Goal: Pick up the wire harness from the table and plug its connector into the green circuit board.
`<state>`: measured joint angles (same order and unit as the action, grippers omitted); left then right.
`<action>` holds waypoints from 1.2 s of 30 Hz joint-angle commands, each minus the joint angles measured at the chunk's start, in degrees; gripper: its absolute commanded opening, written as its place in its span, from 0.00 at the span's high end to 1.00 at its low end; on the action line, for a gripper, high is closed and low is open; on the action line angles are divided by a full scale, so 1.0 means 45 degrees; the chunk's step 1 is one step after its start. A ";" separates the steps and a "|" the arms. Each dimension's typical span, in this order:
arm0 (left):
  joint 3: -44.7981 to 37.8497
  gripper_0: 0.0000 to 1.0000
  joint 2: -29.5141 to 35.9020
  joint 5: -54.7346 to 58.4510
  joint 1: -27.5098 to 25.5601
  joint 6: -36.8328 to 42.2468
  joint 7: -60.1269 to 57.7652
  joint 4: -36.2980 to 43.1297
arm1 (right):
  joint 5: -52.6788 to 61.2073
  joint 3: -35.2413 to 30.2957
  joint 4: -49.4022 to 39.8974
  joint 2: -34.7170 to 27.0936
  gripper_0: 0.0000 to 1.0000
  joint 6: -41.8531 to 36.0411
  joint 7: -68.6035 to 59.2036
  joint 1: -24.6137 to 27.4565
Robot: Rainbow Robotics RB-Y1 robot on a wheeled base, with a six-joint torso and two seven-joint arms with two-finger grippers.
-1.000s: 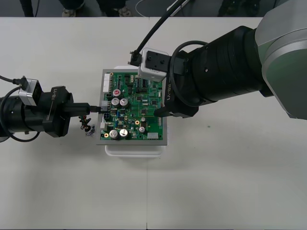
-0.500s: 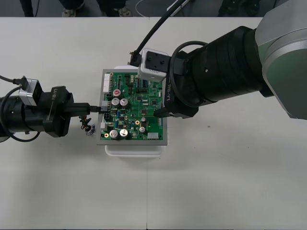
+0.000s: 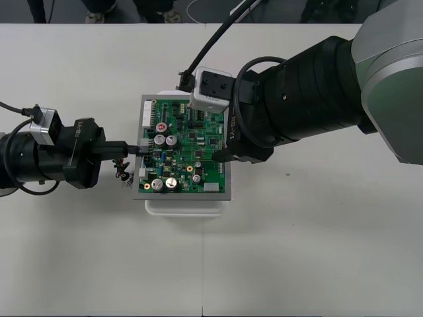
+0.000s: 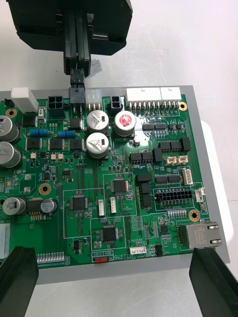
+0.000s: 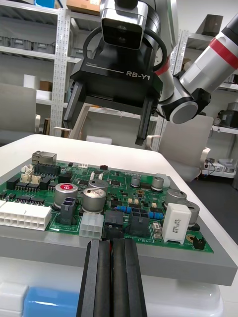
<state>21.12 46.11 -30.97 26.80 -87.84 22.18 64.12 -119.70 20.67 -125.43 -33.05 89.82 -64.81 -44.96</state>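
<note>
The left claw (image 3: 135,149) is clamped on the harness's black plug (image 4: 77,78). It lies level and points at the green board's (image 3: 192,155) left edge, with the wires (image 3: 121,173) dangling above the counter (image 3: 317,251). The right claw (image 3: 225,129) gapes wide over the board's right edge.

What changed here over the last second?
The left gripper, shut on the plug, edged slightly toward the board and tilted a little; the dangling wires swung nearer the board. The right gripper stayed open over the board, unmoved.
</note>
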 commanded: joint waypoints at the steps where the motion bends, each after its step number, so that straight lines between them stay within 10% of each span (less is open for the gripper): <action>1: 0.0053 1.00 -0.0305 -0.0149 0.0645 -0.0481 0.0462 0.0439 | 0.0076 0.0133 -0.0407 0.0197 0.11 0.0040 0.0633 0.0050; 36: 0.0014 1.00 -0.0246 -0.0598 0.0665 -0.0481 0.0325 0.0264 | 0.0115 0.0133 -0.0407 0.0197 0.11 0.0040 0.0789 0.0050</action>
<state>21.12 46.05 -33.30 27.46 -87.84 22.18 64.12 -119.70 20.67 -125.44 -33.05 89.82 -64.45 -44.96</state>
